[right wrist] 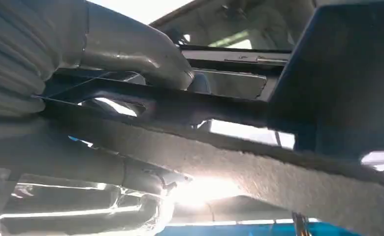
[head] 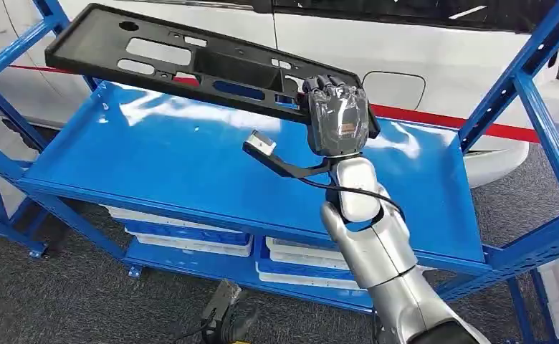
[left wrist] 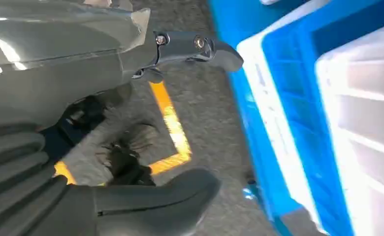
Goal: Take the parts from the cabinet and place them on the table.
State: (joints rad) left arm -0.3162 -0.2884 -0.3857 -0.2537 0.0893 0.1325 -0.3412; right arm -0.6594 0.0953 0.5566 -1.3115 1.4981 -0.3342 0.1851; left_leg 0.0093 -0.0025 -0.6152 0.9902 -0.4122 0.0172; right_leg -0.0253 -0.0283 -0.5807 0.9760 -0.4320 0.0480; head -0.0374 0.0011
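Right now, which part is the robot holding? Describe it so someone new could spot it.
Look at the blue shelving rack in front of the white car. Above its top shelf, the right hand grips one end of a long black plastic panel, lifted off the shelf and tilted. It is flat, with several cutouts, unlike the white trays on the lower shelf.

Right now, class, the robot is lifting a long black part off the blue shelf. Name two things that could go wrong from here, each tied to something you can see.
1. The right hand grips the panel at one end only; the long free end could sag, twist or slip from the fingers.
2. The panel's far end hangs near the rack post; swinging it out could catch the frame.
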